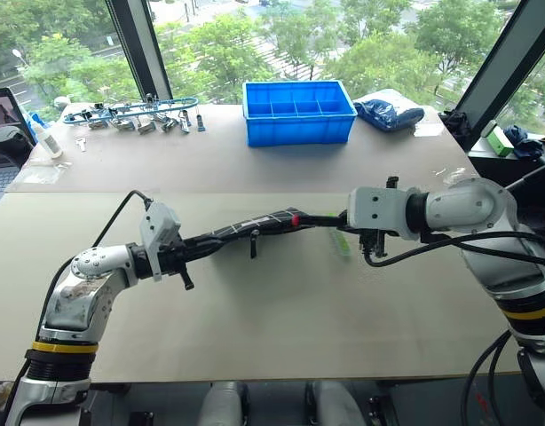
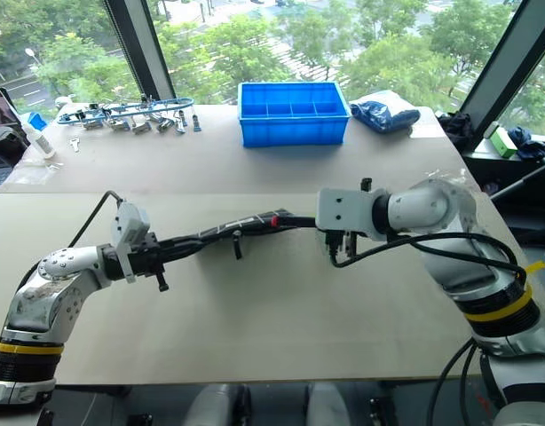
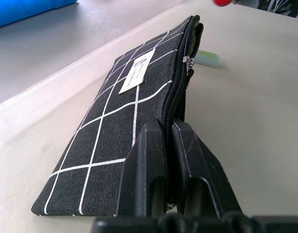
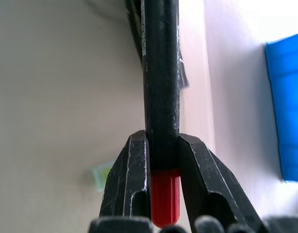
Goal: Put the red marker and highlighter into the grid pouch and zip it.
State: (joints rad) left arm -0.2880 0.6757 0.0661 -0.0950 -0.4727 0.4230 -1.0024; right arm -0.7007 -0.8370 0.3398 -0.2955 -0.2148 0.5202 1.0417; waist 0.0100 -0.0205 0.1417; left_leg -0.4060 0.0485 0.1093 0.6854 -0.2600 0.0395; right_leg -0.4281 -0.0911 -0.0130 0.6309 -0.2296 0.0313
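head view: my left gripper [image 1: 194, 246] pinches the grid pouch [image 1: 246, 230] above the table [image 1: 281, 311]. left wrist view: its zipper gapes; highlighter [image 3: 207, 58] lies outside. right wrist view: my right gripper [image 4: 163, 160] clamps the red marker [image 4: 164, 199].

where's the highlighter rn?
The highlighter lies on the beige table, right of centre in the left eye view, just below the right pincer and past the grid pouch's open end.
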